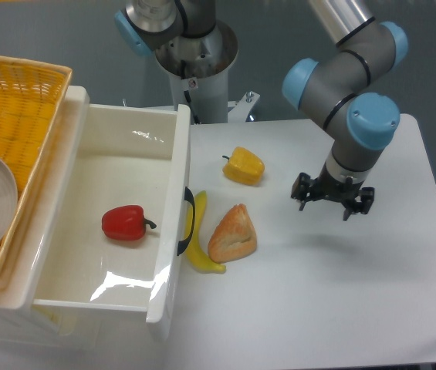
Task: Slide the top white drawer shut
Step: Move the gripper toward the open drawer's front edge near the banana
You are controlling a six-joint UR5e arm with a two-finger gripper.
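Observation:
The top white drawer [173, 200] is pulled out to the right over the table, with a curved black handle [186, 222] on its front panel. A red bell pepper [126, 223] lies inside it. My gripper [332, 203] hangs over the table to the right of the drawer, well apart from the handle. It points down, its fingers look spread and it holds nothing.
A banana [200, 239] lies right by the drawer front, next to the handle. A croissant [233, 234] and a yellow bell pepper [244, 166] lie between drawer and gripper. A yellow wicker basket [25, 92] with a plate sits on top at the left.

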